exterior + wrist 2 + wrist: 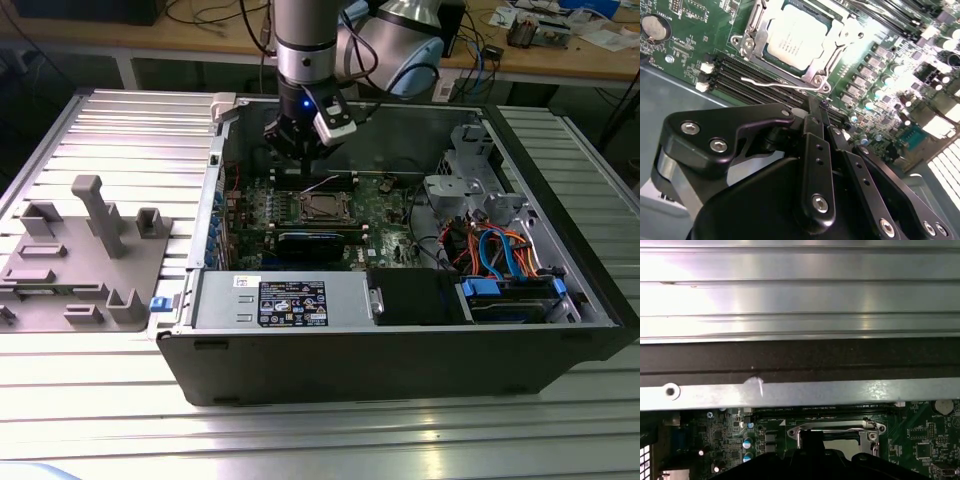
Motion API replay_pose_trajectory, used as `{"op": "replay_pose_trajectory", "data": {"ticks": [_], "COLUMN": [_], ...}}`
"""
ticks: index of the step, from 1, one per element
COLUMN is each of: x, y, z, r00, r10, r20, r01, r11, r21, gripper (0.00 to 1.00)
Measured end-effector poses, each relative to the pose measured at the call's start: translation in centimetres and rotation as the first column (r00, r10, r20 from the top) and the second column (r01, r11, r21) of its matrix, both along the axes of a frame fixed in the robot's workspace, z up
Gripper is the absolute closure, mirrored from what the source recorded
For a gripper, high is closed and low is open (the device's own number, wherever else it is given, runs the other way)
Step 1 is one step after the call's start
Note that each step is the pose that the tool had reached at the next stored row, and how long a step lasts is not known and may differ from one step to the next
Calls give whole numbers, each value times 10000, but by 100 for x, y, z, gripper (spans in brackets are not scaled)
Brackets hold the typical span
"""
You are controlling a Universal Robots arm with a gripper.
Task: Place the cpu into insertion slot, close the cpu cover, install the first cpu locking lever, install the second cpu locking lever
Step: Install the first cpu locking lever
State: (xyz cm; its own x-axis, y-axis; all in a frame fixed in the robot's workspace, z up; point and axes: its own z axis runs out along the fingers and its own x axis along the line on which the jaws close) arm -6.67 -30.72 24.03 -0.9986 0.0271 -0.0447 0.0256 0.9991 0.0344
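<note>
Your claw (pixel 821 106): fingers drawn together | cpu (pixel 795 37) sits under closed cpu cover (pixel 838 44), just beyond the fingertips | lever wire (pixel 771 82) lies between.

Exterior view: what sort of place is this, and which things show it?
Likely a robotics lab: a robot arm reaches into an open computer case on a ribbed metal table, with a cable-strewn workbench behind.

No text can be read. Faint printed lines cross the cpu (pixel 795 37); a black label (pixel 292 302) lies on the grey metal housing (pixel 230 300) near the cpu.
</note>
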Motion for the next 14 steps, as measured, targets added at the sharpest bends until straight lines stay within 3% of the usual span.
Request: {"op": "replay_pose_trajectory", "data": {"ticks": [14], "x": [128], "y": [18], "z": [-87], "r00": [10000], "r10": [40], "r20": [-1], "r01": [-40], "r11": [10000], "r21": [1], "gripper": [89]}}
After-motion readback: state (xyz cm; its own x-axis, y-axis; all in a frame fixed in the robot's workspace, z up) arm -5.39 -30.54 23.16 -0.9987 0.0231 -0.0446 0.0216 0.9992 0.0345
